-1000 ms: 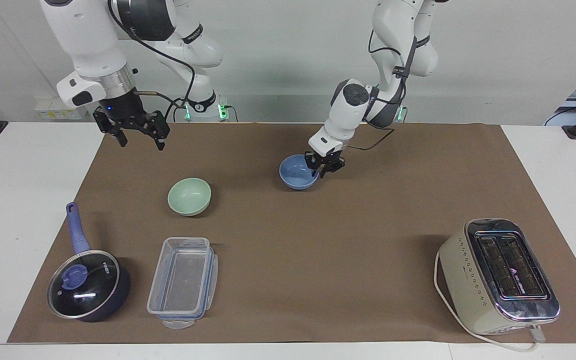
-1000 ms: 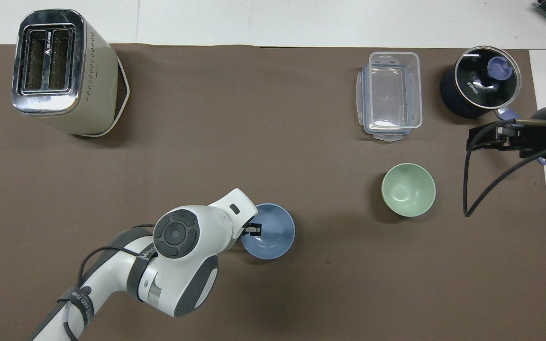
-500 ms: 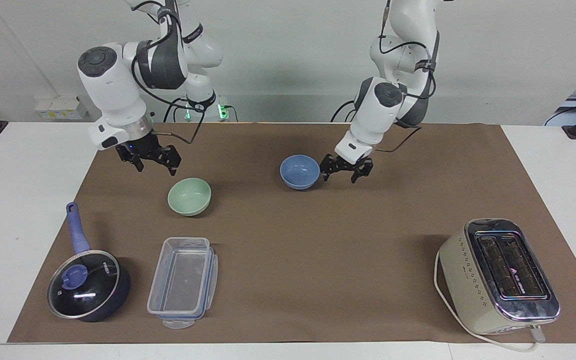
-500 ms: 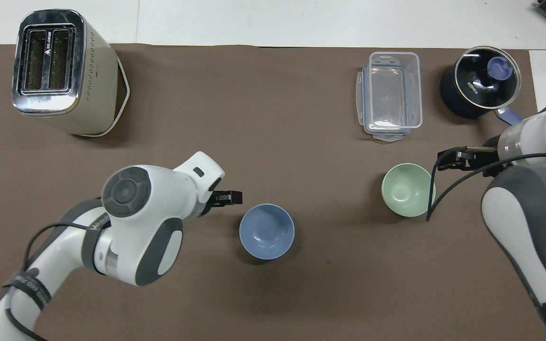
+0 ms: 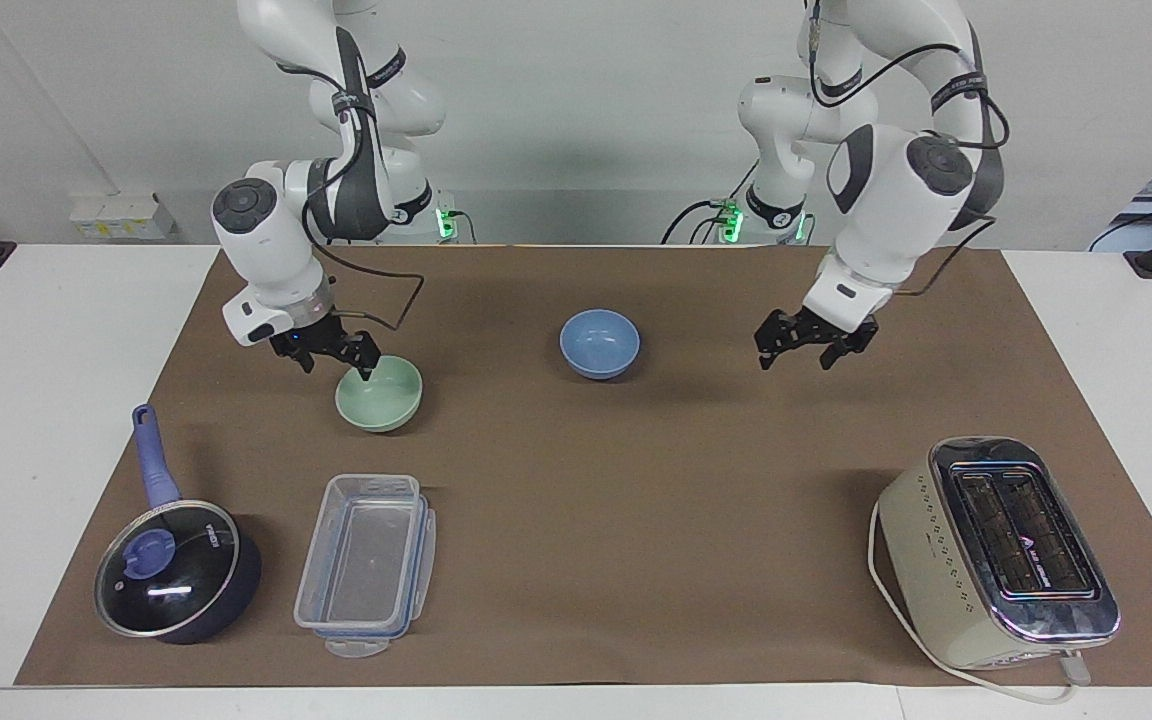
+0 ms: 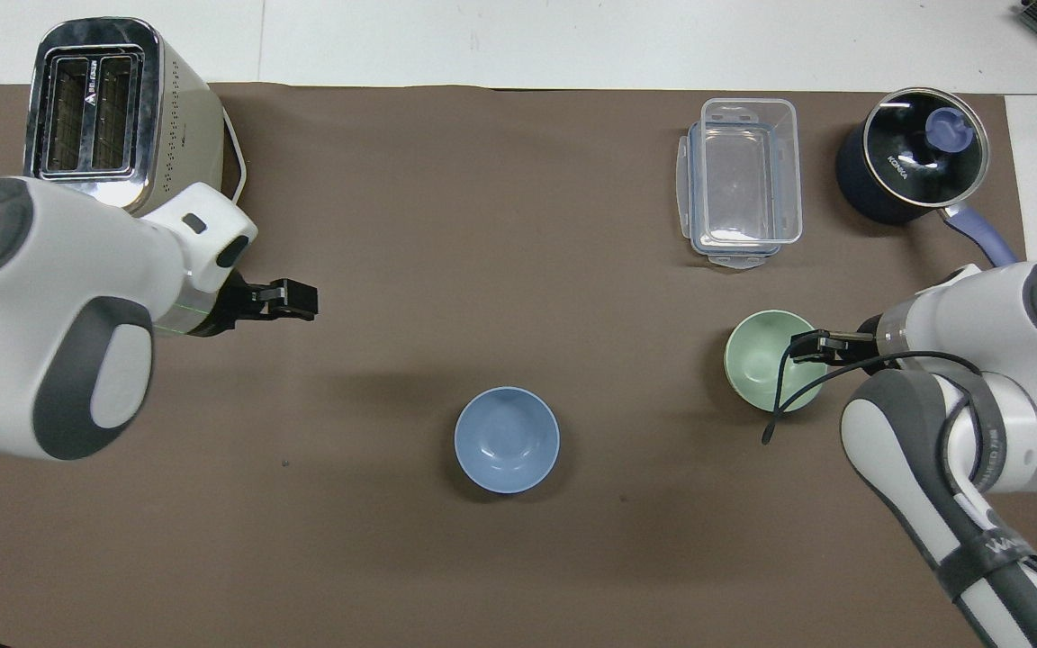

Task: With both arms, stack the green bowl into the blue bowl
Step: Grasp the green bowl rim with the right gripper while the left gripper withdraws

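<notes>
The green bowl (image 5: 381, 397) sits upright on the brown mat toward the right arm's end; it also shows in the overhead view (image 6: 760, 362). My right gripper (image 5: 338, 366) is open and low at the bowl's rim on the side toward the right arm's end, with one finger over the rim and the other outside it; in the overhead view the right gripper (image 6: 814, 346) overlaps that rim. The blue bowl (image 5: 599, 343) stands empty near the mat's middle, also seen from overhead (image 6: 507, 439). My left gripper (image 5: 794, 358) is open and empty, over bare mat toward the left arm's end, apart from the blue bowl; from overhead the left gripper (image 6: 298, 301) shows beside the toaster.
A cream toaster (image 5: 996, 550) stands farther from the robots at the left arm's end. A clear plastic container (image 5: 366, 560) and a dark blue lidded saucepan (image 5: 176, 570) stand farther from the robots than the green bowl. The brown mat (image 5: 636, 500) covers the table.
My left gripper let go of the blue bowl and drew away toward the left arm's end. My right gripper came down from above the mat to the green bowl's rim.
</notes>
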Tool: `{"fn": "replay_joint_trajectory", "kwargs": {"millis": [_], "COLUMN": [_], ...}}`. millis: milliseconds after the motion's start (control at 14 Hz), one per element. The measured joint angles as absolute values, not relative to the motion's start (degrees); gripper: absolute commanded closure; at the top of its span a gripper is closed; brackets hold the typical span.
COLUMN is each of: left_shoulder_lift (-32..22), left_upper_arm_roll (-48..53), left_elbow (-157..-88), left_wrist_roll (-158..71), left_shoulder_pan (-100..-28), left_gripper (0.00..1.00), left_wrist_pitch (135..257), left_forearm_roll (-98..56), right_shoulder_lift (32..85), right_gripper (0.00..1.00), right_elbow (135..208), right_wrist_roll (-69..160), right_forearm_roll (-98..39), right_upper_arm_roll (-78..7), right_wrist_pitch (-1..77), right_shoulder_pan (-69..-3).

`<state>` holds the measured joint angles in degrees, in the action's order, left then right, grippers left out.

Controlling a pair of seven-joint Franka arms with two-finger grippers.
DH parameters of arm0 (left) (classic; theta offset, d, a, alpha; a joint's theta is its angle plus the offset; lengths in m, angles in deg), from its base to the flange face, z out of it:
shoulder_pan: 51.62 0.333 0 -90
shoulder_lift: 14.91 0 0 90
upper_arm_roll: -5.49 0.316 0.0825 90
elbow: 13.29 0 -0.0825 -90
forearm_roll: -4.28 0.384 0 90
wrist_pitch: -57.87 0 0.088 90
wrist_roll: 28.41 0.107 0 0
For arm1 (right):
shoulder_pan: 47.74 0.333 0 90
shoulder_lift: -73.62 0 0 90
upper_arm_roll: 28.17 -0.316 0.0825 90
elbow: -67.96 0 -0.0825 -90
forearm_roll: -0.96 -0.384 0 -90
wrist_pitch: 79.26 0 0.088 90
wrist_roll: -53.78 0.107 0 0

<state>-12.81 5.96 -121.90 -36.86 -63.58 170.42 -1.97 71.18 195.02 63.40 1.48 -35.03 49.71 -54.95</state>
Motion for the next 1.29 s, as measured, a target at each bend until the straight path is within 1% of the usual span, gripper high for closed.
{"fn": "replay_joint_trajectory", "kwargs": {"millis": [214, 286, 429, 500, 643, 714, 786, 1071, 1286], "left_shoulder_lift": [-13.22, -13.34, -13.53, -13.67, -14.59, -15.09, -15.48, -15.72, -15.72], "left_upper_arm_roll": [5.99, 6.01, 6.02, 6.06, 6.12, 6.12, 6.14, 6.08, 5.77], "left_elbow": [-116.06, -113.97, -110.30, -109.10, -108.02, -108.02, -108.03, -108.04, -108.04], "left_wrist_roll": [-30.94, -29.12, -25.23, -24.12, -23.06, -23.05, -23.05, -23.05, -23.05], "left_shoulder_pan": [-59.66, -58.79, -56.74, -55.50, -53.83, -53.59, -53.55, -53.55, -53.57], "left_gripper": [0.00, 0.00, 0.00, 0.00, 0.00, 0.00, 0.00, 0.00, 0.00], "left_wrist_pitch": [163.04, 160.82, 156.44, 154.72, 152.85, 152.39, 152.13, 151.90, 151.90], "left_forearm_roll": [1.85, 2.85, 3.49, 3.49, 3.49, 3.49, 3.49, 3.49, 3.49], "right_shoulder_lift": [67.59, 66.83, 66.33, 66.34, 66.34, 66.34, 66.34, 66.54, 68.70], "right_gripper": [0.00, 0.05, 0.32, 0.49, 0.79, 0.91, 1.00, 1.00, 1.00], "right_elbow": [195.12, 195.12, 195.11, 195.08, 195.07, 195.07, 195.04, 194.53, 193.08], "right_wrist_roll": [63.38, 63.35, 63.31, 63.31, 63.30, 63.30, 63.30, 63.18, 62.59], "right_forearm_roll": [1.48, 1.48, 1.48, 1.48, 1.48, 1.48, 1.48, 1.45, 1.35], "right_upper_arm_roll": [-35.02, -35.01, -35.01, -35.01, -35.01, -35.01, -35.01, -35.07, -35.28], "right_wrist_pitch": [53.25, 53.72, 53.84, 53.83, 53.78, 53.77, 53.76, 53.62, 49.76], "right_shoulder_pan": [-55.43, -55.63, -55.78, -55.78, -55.78, -55.78, -55.78, -55.54, -54.75]}}
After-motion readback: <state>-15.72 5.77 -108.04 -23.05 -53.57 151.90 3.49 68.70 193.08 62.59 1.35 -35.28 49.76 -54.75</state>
